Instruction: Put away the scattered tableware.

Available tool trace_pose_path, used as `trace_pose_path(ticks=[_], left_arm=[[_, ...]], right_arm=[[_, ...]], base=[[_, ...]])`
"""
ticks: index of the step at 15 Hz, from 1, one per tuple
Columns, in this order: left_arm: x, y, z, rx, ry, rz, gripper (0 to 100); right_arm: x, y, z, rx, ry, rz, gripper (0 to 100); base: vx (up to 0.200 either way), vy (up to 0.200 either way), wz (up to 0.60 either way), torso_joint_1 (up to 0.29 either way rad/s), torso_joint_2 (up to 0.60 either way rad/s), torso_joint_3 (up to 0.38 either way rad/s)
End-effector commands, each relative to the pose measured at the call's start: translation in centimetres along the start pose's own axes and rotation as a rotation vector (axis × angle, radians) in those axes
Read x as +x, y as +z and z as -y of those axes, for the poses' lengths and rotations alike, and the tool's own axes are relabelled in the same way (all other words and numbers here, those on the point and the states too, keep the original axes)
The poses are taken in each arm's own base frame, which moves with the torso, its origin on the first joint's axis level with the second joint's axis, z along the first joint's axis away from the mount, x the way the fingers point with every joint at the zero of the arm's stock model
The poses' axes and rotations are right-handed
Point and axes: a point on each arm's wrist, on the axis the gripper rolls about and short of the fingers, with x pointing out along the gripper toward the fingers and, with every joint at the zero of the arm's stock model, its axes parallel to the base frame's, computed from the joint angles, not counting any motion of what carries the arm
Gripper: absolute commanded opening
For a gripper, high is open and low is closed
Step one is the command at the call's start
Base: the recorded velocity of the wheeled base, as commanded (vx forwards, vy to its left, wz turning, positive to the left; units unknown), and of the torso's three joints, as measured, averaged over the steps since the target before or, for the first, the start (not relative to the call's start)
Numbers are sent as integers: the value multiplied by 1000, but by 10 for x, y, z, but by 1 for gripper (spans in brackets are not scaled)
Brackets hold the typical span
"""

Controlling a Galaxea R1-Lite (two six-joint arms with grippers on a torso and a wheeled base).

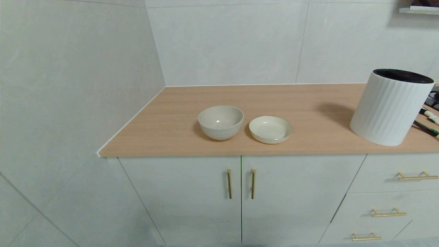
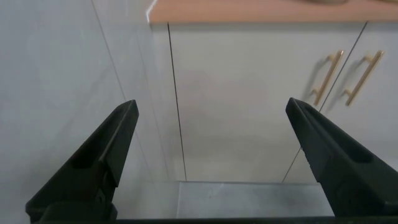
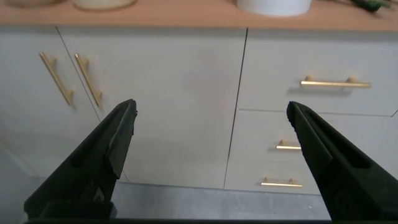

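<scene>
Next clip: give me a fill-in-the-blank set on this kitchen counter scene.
1. The bowl sits on the robot's ____ of the shallow dish.
2. The left gripper and right gripper are both ____.
3. The cabinet doors under the countertop are ____.
Missing: left; open; closed.

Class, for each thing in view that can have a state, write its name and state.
Bowl, upright, empty.
Shallow dish, upright, empty.
White ribbed container, upright.
Cabinet doors, shut.
Drawers, shut.
Left pincer, open, empty.
Right pincer, open, empty.
</scene>
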Motion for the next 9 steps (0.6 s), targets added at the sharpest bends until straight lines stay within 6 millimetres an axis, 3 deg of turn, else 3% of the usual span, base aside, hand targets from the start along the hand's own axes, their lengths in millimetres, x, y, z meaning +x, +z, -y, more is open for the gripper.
trace_pose_path(ticks=[1, 9], left_arm=[[0, 0, 0, 0, 1, 0, 100], [0, 0, 0, 0, 1, 0, 100]], right_arm=[[0, 0, 0, -1, 1, -1, 100], [0, 0, 0, 1, 1, -1, 100]], base=[[0, 0, 0, -217, 505, 290], [0, 0, 0, -187, 482, 298]])
